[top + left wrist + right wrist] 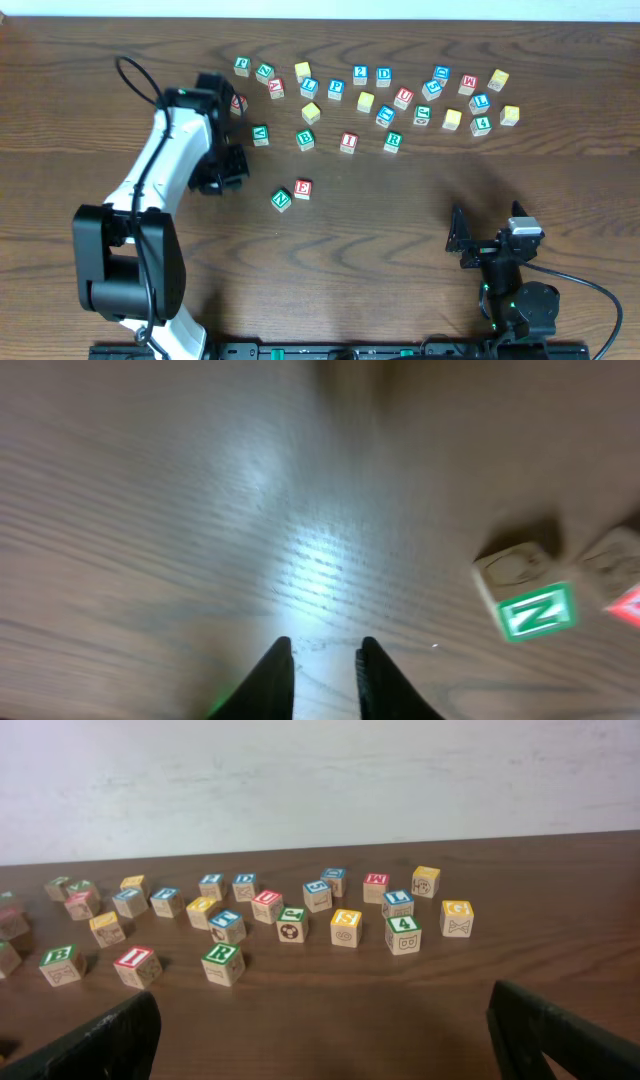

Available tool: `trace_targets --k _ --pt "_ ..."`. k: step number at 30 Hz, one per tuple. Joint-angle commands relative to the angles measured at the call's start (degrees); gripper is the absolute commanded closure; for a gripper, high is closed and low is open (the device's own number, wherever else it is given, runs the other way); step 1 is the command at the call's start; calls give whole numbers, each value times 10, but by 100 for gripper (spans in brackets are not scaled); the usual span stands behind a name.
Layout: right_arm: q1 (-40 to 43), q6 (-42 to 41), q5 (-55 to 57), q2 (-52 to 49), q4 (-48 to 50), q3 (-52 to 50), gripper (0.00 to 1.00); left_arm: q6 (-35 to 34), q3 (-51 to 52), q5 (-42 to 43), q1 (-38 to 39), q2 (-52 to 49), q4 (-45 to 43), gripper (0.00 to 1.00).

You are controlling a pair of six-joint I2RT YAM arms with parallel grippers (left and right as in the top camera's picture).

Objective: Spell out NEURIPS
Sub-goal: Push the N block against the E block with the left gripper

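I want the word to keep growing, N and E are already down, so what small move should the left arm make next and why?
Probably lower the left pincer, which looks empty, and nudge the N block straight beside the E block. The N block and E block already sit side by side, but N is crooked.

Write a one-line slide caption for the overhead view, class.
N block and E block sit side by side below the scattered letter blocks; the left hand hovers nearby, empty.

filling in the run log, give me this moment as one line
stage: N block and E block set side by side | left gripper: empty, near N | right gripper: open, idle | next: straighten N block
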State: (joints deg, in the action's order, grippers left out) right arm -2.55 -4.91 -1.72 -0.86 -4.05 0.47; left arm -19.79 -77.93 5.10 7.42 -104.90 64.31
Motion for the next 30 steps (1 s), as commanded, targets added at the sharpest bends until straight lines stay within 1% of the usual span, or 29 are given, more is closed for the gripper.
trace_targets --k 1,3,5,10,19,25,30 --pt "-1 5 -3 2 -2 -2 1 -9 31 22 12 -2 -7 87" --pt "-1 4 -3 2 -2 -2 1 -9 41 22 16 -2 -12 92" --pt "-1 4 -3 2 -2 -2 1 -11 54 23 21 -2 -19 92" --pt "-1 4 -3 2 -2 -2 1 -18 93 35 44 -2 -52 92" --pt "-1 4 -3 2 -2 -2 1 -17 140 48 89 -2 -144 92" --pt "-1 4 -3 2 -2 -2 1 -17 140 52 106 -2 -170 92" --pt "-1 4 -3 2 -2 -2 1 -18 140 89 109 -2 -173 92"
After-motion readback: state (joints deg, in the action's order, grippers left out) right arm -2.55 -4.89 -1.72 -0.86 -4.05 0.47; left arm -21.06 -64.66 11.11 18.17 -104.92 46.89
